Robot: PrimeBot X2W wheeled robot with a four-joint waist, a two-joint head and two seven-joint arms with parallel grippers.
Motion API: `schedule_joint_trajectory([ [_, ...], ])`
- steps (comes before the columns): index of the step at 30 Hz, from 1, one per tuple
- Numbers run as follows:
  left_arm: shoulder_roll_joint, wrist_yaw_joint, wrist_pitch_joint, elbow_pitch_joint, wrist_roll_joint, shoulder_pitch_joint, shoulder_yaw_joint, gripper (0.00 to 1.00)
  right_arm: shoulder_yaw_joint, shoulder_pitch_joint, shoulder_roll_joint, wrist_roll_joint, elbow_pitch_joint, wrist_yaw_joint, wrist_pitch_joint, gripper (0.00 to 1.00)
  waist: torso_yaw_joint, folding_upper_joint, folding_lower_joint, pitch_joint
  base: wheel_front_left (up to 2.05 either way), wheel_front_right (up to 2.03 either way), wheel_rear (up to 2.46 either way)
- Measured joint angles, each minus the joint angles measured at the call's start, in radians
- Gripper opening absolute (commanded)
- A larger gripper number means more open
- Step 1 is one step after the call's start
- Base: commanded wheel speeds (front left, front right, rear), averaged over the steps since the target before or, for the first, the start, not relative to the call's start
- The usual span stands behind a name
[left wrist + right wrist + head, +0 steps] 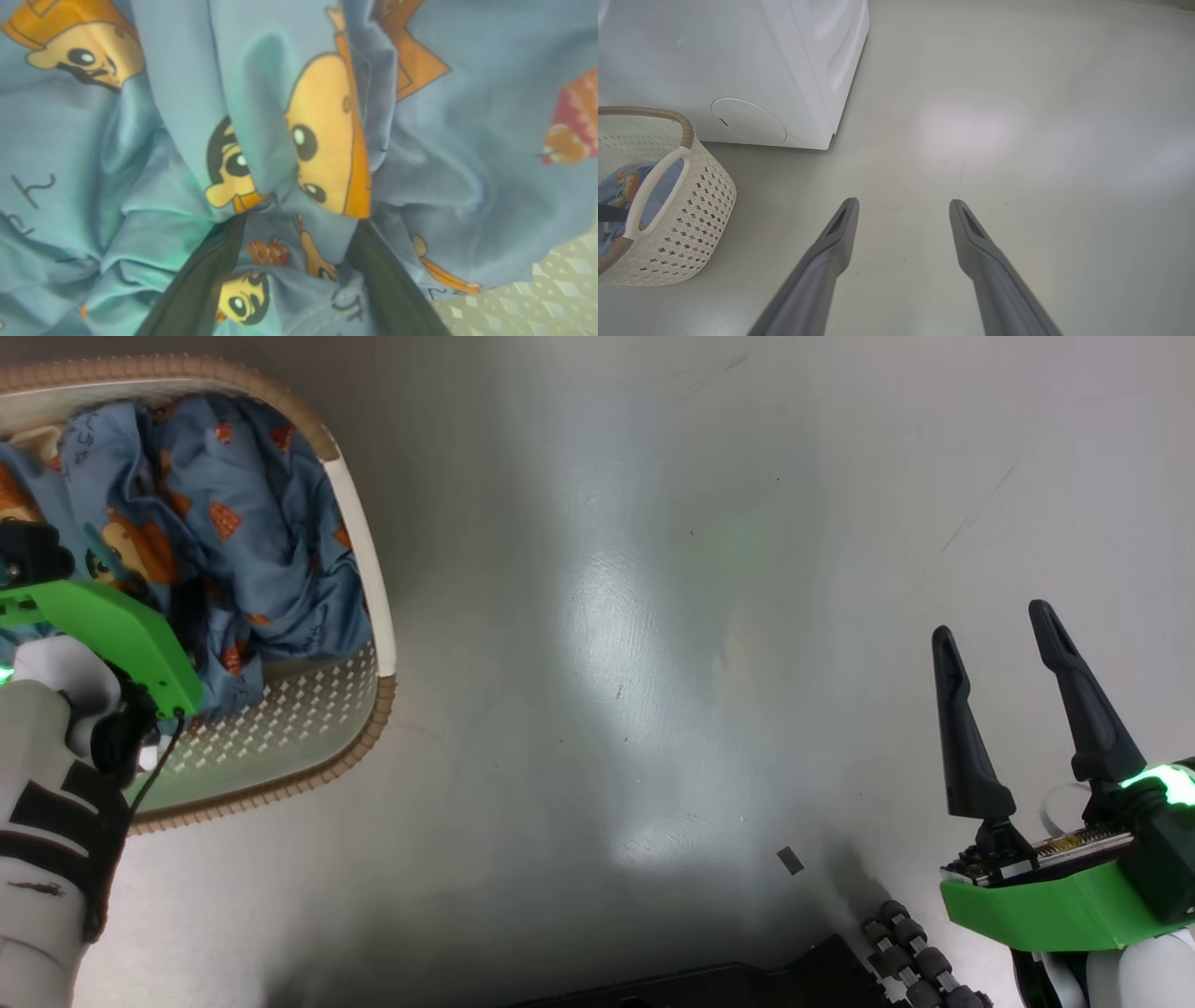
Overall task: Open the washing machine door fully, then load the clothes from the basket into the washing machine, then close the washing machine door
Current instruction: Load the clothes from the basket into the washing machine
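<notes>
I place the task at the loading step, with nothing loaded as far as I can see. The clothes [252,523] lie in the basket [362,551], which stands on the grey floor [653,663] close in front of the washing machine [738,56], near its round filter cover [748,121]. Whether the washing machine door is fully open I cannot tell. The left gripper [301,219] is down inside the basket. Its fingers [201,284] are spread, their tips sunk in the folds with cloth bunched between them, not clamped. The right gripper [991,621] hangs over bare floor, well apart from the basket, with its fingers parted and empty. Outstanding: grasp, lift, transfer to the drum, door closure. The clothes are soft blue fabric printed with orange and yellow cartoon faces, crumpled in deep folds. They are heaped toward one side, leaving part of the perforated wall bare. I expect the bundle to drape and trail when lifted.
</notes>
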Motion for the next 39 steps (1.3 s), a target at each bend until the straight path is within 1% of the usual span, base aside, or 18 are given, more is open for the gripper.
schedule_joint_trajectory([
  [7, -0.011, 0.0, 0.02, 0.022, -0.021, -0.004, 0.004, 1.0, 0.0, 0.016, 0.0, -0.004, -0.029, 0.0, 0.014, 1.0, -0.007, 0.0, 0.0, 0.0, 0.0, 0.0, 0.0],
  [8, -0.012, 0.0, 0.027, 0.024, -0.027, -0.004, 0.006, 0.6, 0.0, 0.02, 0.0, -0.004, -0.031, 0.0, 0.018, 1.0, -0.008, 0.0, 0.0, 0.0, 0.0, 0.0, 0.0],
  [9, -0.013, 0.0, 0.03, 0.026, -0.032, -0.004, 0.007, 0.0, 0.0, 0.024, 0.0, -0.004, -0.034, 0.0, 0.018, 1.0, -0.008, 0.0, 0.0, 0.0, 0.0, 0.0, 0.0],
  [16, -0.02, 0.0, 0.035, 0.03, -0.05, -0.004, 0.005, 0.0, 0.004, 0.021, 0.0, -0.004, -0.037, 0.0, 0.025, 1.0, -0.008, 0.0, 0.0, -0.005, 0.0, 0.0, 0.0],
  [21, -0.023, 0.0, 0.039, 0.031, -0.067, 0.003, 0.001, 0.0, 0.008, -0.011, 0.0, 0.002, -0.006, 0.0, 0.01, 1.0, -0.01, 0.0, 0.0, -0.03, 0.0, 0.0, 0.0],
  [30, -0.02, 0.0, 0.031, 0.031, -0.064, 0.075, -0.046, 0.0, 0.014, -0.025, 0.0, 0.005, 0.048, 0.0, 0.002, 1.0, -0.004, 0.0, 0.0, -0.123, 0.0, 0.0, 0.0],
  [33, -0.02, 0.0, 0.027, 0.03, -0.083, 0.108, -0.041, 0.0, 0.017, -0.026, 0.0, 0.005, 0.069, 0.0, 0.0, 1.0, -0.002, 0.0, 0.0, -0.16, 0.0, 0.0, 0.0],
  [37, -0.022, 0.0, -0.003, 0.023, -0.087, 0.157, -0.048, 0.0, 0.02, -0.039, 0.0, 0.005, 0.091, 0.0, -0.002, 1.0, 0.003, 0.0, 0.0, -0.214, 0.0, 0.0, 0.0],
  [39, -0.022, 0.0, -0.04, 0.013, -0.088, 0.18, -0.051, 0.0, 0.023, -0.04, 0.0, 0.005, 0.099, 0.0, -0.002, 1.0, 0.007, 0.0, 0.0, -0.242, 0.0, 0.0, 0.0],
])
